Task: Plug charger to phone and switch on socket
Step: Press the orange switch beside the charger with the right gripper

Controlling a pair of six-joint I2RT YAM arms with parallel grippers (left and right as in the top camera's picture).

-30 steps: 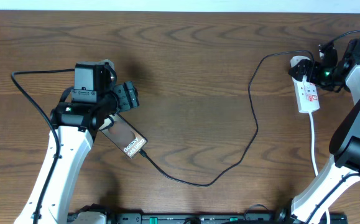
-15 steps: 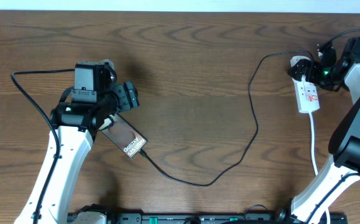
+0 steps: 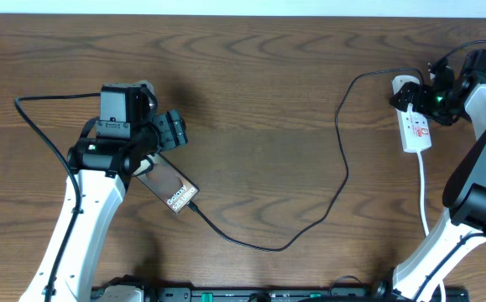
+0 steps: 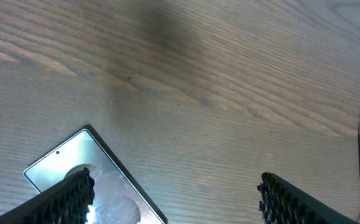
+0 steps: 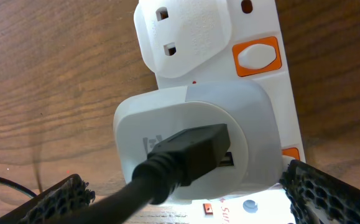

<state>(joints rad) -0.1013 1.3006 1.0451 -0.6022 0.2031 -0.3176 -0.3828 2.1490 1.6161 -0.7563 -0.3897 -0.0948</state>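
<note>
Phone, charger and socket lying on the bench.
The phone [image 3: 171, 189] is lying flat and diagonal at the left, its lettered end pointing to the front right, where the plug of the charger [image 3: 345, 159] is touching it. The black cable is sagging toward the front, then climbing to a white adapter [image 5: 248, 124] sitting in the socket [image 3: 416, 130], which is lying lengthwise at the far right.

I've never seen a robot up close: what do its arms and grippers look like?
The left arm and right arm are smooth white tubes linked by chunky black joints, each with a small green light and thin black cables. The left gripper and right gripper have black fingers with a knobbly, ribbed texture.
</note>
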